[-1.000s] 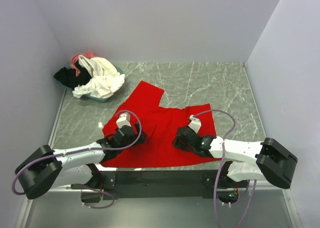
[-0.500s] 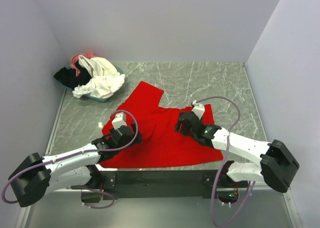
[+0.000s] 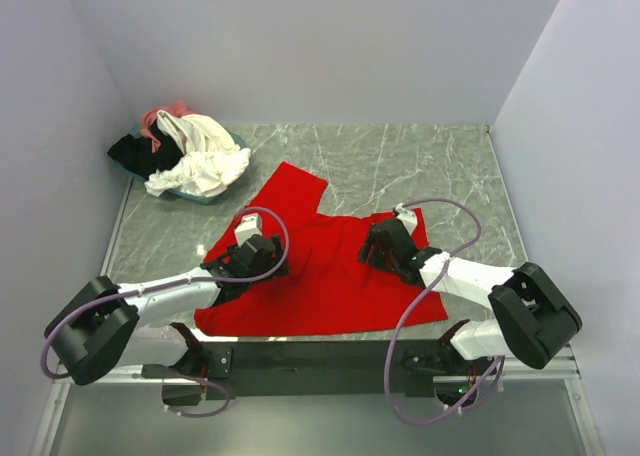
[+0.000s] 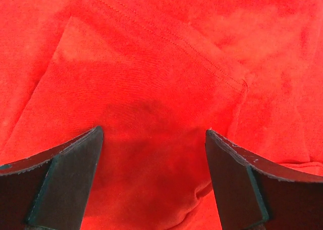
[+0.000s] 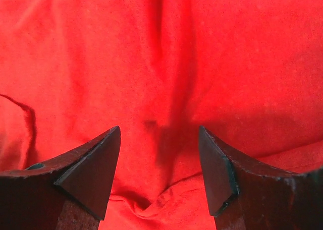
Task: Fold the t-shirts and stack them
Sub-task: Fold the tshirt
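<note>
My left hand and right hand are hovering open over the red t-shirt, which is stretching from 9 to 3 o'clock.

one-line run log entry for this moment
red t-shirt: spread out, not yet folded | left gripper: open, over shirt | right gripper: open, over shirt | other t-shirts: heaped far left

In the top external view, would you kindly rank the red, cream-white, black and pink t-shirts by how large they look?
1. red t-shirt, spread flat.
2. cream-white t-shirt, bunched up.
3. black t-shirt and pink t-shirt: small visible patches, mostly buried, too alike to rank.
</note>
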You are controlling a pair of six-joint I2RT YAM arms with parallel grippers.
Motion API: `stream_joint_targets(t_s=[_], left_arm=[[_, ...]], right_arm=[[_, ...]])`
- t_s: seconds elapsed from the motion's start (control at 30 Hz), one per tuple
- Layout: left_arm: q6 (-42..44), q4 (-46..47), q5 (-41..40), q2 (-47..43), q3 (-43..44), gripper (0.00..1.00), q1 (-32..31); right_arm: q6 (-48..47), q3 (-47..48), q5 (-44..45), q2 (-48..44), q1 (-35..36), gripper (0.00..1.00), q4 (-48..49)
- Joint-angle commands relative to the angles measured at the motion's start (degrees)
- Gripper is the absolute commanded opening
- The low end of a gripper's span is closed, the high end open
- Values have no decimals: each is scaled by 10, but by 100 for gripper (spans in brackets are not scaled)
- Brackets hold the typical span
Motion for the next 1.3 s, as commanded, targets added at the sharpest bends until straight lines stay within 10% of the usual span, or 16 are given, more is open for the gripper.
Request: stream_joint_targets(t_s=[0.0, 1.27], left_arm=[[-4, 37, 13, 12, 3, 89, 7], [-18, 73, 63, -67, -98, 89, 27]], right_arm=[[12, -13, -7, 4, -5, 70, 54], [74, -98, -27, -100, -105, 71, -18]])
